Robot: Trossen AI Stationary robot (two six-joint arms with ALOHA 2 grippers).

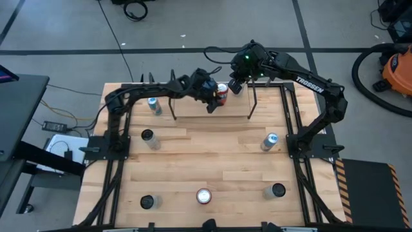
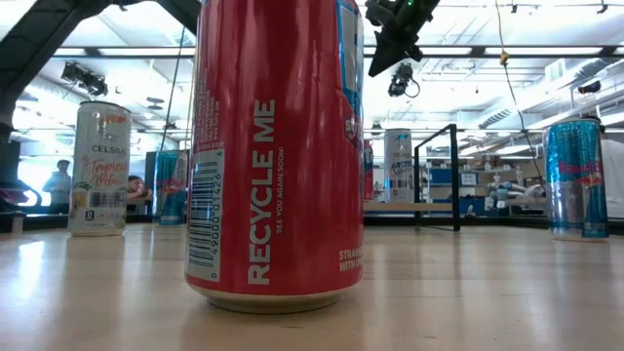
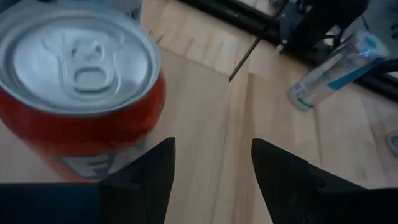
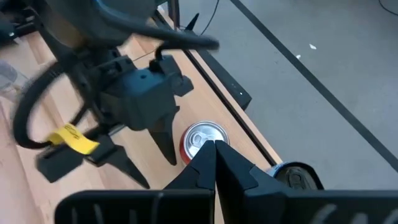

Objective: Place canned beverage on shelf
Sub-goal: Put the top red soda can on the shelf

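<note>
1. High view. Light-wood plank table (image 1: 212, 154) on a grey floor, with several other cans standing about it. The shelf (image 1: 193, 108), a low pale board between thin black rods, sits at the far edge. The red can (image 1: 222, 94) stands upright on it, between the left gripper (image 1: 210, 100) and the right gripper (image 1: 235, 86).
2. Low view. A second red can (image 2: 278, 156) fills the foreground; the shelf shows far behind it.
3. Left wrist view. The left gripper's fingers (image 3: 146, 180) stand apart with nothing between them. The red can is just beside one finger and not held.
4. Right wrist view. The right gripper's fingers (image 4: 214, 155) are pressed together and empty, above the can's lid.
5. Judgement. The can is thin smooth metal, rigid if full, slippery and easily dented. Take hold across the mid-wall.
</note>
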